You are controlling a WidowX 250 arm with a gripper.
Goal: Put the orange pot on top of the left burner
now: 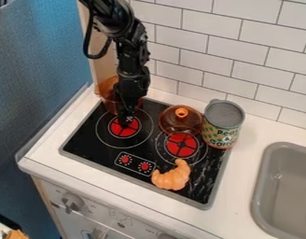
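The gripper [125, 116] hangs down over the left burner [123, 128], at the stove's back left. Just behind it, at the back left corner of the stove, stands the see-through orange pot [108, 89]. The gripper and lower arm cover the pot's right part, and I cannot tell whether they touch it. Most of the red left burner shows below the gripper.
An orange see-through lid [171, 122] with a knob lies behind the right burner [182, 145]. A can [223, 126] stands at the stove's right edge, a croissant [172, 176] at its front. The sink [265, 186] is far right, a tiled wall [227, 46] behind.
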